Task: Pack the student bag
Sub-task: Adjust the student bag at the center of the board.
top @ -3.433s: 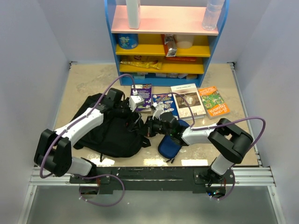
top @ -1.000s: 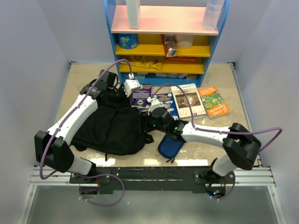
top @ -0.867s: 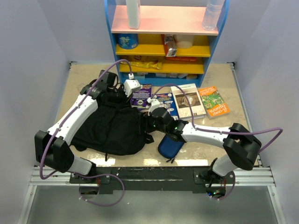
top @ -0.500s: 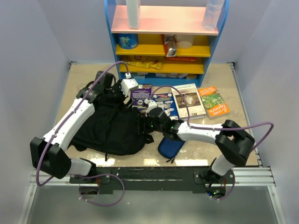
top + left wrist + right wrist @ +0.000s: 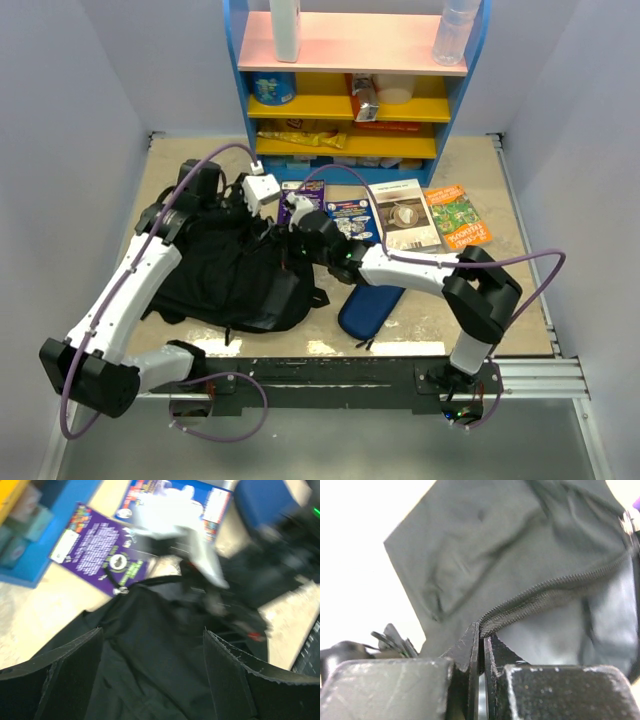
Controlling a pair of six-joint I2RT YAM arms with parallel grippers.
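The student bag (image 5: 225, 285) is a soft black backpack lying on the left half of the table. My right gripper (image 5: 292, 240) reaches across to the bag's upper right edge. In the right wrist view the right gripper (image 5: 481, 641) is shut on the bag's zipper edge (image 5: 545, 595), with grey-black fabric (image 5: 485, 545) hanging beyond it. My left gripper (image 5: 252, 206) hovers over the bag's far edge. In the blurred left wrist view the left gripper (image 5: 153, 632) is open, with black bag fabric (image 5: 150, 675) beneath and nothing between its fingers (image 5: 75, 672).
A purple book (image 5: 100, 555), a blue book (image 5: 352, 218), a white book (image 5: 405, 215) and an orange book (image 5: 457, 216) lie in a row before the blue shelf unit (image 5: 355, 165). A dark-blue pencil case (image 5: 368, 308) lies right of the bag.
My left gripper has opened, released the bag and drawn back to the left. My right gripper has moved further left and shut on the bag's zipper edge.
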